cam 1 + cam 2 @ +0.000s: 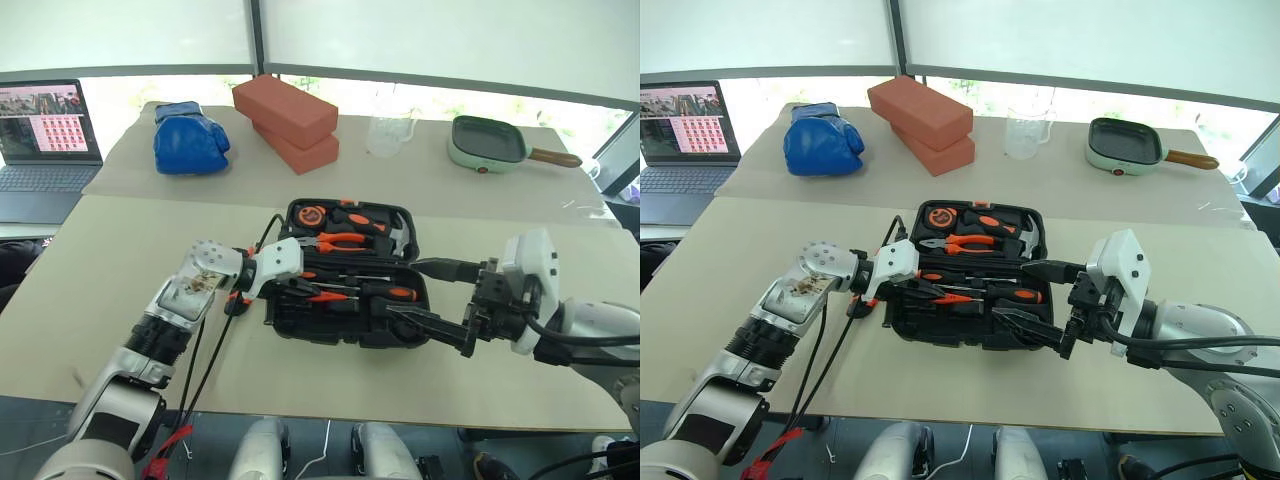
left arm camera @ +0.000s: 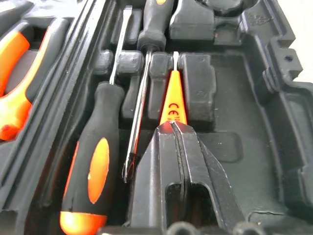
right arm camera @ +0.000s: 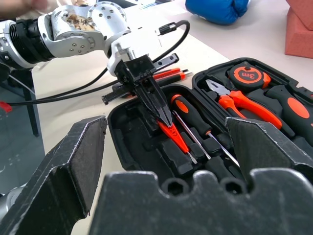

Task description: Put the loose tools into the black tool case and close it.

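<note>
Black plastic, that open tool case [image 1: 345,325], lying in the middle of the near table [image 1: 110,280] with its lid half on the far side. Starting at the left, a laptop [image 1: 45,135] sits off the edge, then a blue boxing glove [image 1: 190,138] and two red bricks [image 1: 287,118] on the far table. The left gripper [image 3: 159,115] reaches into the case from its left edge, fingers pinched together on the handle of the slim orange screwdriver [image 2: 174,98], which lies in a slot of the near half. Just beside it are two black-and-orange screwdrivers [image 2: 93,171], already in their slots. On the table by the case's left side lies a utility knife [image 3: 168,75]. The lid half holds a tape measure [image 1: 312,214], pliers [image 1: 340,241] and a hammer [image 1: 395,236]. At the right, the right gripper [image 1: 425,295] hangs over the case's right end, fingers spread wide, holding nothing. Farther back stand a clear jug [image 1: 390,130] and a green pan [image 1: 488,143].
</note>
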`<state>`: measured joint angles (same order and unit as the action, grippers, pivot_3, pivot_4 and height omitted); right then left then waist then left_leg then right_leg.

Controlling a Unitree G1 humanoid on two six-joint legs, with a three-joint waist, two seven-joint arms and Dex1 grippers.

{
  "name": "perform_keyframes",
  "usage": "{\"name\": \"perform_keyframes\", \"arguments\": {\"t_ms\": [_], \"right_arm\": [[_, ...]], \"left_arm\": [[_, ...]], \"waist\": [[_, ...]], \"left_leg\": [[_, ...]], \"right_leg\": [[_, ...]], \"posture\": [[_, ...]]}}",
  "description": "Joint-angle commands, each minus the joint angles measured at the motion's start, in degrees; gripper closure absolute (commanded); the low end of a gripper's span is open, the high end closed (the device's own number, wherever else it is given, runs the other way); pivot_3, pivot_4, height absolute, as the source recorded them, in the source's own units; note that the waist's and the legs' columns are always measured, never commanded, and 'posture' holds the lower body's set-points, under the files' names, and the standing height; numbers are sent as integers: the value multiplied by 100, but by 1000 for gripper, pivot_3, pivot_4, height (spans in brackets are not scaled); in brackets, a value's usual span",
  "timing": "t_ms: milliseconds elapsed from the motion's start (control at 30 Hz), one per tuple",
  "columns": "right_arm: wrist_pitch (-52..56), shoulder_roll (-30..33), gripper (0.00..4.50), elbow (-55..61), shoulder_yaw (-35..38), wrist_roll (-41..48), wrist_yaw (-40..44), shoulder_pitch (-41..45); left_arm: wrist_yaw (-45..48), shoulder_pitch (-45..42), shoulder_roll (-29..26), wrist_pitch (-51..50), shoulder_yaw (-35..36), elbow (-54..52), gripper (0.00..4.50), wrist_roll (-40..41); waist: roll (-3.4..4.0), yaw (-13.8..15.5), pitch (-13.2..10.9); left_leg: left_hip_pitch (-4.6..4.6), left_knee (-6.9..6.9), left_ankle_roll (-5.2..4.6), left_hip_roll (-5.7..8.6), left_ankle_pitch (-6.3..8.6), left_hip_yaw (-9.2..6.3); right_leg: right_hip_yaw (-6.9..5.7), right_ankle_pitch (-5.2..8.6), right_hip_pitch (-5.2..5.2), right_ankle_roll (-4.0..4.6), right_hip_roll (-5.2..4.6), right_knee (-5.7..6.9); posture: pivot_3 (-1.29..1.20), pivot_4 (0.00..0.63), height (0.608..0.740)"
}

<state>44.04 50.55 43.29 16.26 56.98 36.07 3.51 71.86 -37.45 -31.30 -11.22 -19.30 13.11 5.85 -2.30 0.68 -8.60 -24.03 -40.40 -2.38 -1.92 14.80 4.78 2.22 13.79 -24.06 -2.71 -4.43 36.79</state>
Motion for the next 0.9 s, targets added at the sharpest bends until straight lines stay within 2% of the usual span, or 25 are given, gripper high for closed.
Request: {"name": "perform_keyframes", "arguments": {"t_ms": [33, 167, 300, 400, 467, 500, 533, 633, 733, 833, 900], "right_arm": [[-69, -8, 0, 70, 49, 60, -9, 82], [-91, -15, 0, 35, 16, 23, 24, 92], [-181, 27, 0, -71, -179, -213, 205, 175], [-291, 16, 0, -253, -433, -494, 357, 397], [-354, -48, 0, -435, -575, -616, 461, 608], [-393, -75, 0, -521, -642, -668, 531, 705], [-449, -91, 0, -607, -737, -745, 638, 807], [-620, -130, 0, -827, -1018, -992, 976, 1034], [-773, -194, 0, -1087, -1300, -1220, 1291, 1258], [-806, -292, 0, -1387, -1573, -1316, 1631, 1553], [-814, -341, 0, -1464, -1649, -1349, 1769, 1643]], "left_arm": [[-35, 82, -71, -48, -160, 326, 4464, -299], [17, 171, -134, -181, -46, 155, 4464, -138], [88, 281, -330, -1031, 537, -669, 4464, 607], [-182, 330, -661, -2043, 1395, -1374, 3720, 1299], [-496, 463, -931, -2775, 2125, -1797, 2965, 1756], [-663, 590, -1071, -3073, 2470, -1981, 2769, 1919], [-829, 833, -1240, -3333, 2850, -2180, 2296, 2028], [-1227, 1754, -1603, -3913, 3820, -2725, 1250, 2210], [-1584, 2898, -1772, -4167, 4587, -3151, 74, 2115], [-1962, 4069, -1767, -4401, 5080, -3721, 74, 1920], [-2200, 4079, -1737, -4712, 5121, -3989, 74, 2136]], "waist": [[0, -2, 4], [1, -4, 8], [2, -36, 8], [1, -80, 5], [0, -94, 3], [0, -114, 3], [0, -136, 3], [3, -180, 4], [2, -166, 3], [-3, -157, 0], [-11, -70, -4]], "left_leg": [[3, 0, 0, 0, 0, 0], [12, 0, 0, -1, 0, 1], [15, 4, 0, -4, 0, 3], [5, 4, 0, -9, 0, 5], [-6, 3, 2, -13, -1, 2], [-5, 3, 2, -14, -1, 1], [-4, 4, 2, -14, -1, 2], [9, 22, 1, -13, 0, 5], [20, 39, 3, -15, -1, 13], [24, 43, 6, -19, -2, 18], [25, 43, 8, -19, -3, 16]], "right_leg": [[0, 0, 2, 0, 0, 1], [2, 0, 9, 0, 0, 1], [6, 0, 7, 1, 2, 4], [8, 1, -11, 3, 3, 14], [6, 1, -22, 3, 2, 18], [6, 1, -22, 3, 2, 19], [7, 2, -21, 2, 1, 17], [11, 2, -15, 2, -1, 7], [14, 3, -13, 3, -4, 2], [14, 3, -13, 6, -8, 1], [8, 4, -10, 9, -12, 0]], "posture": [[0, 150, 738], [0, 150, 738], [0, 150, 738], [0, 150, 738], [0, 150, 738], [0, 150, 738], [0, 150, 738], [0, 150, 738], [0, 150, 738], [0, 150, 738], [0, 150, 738]]}}
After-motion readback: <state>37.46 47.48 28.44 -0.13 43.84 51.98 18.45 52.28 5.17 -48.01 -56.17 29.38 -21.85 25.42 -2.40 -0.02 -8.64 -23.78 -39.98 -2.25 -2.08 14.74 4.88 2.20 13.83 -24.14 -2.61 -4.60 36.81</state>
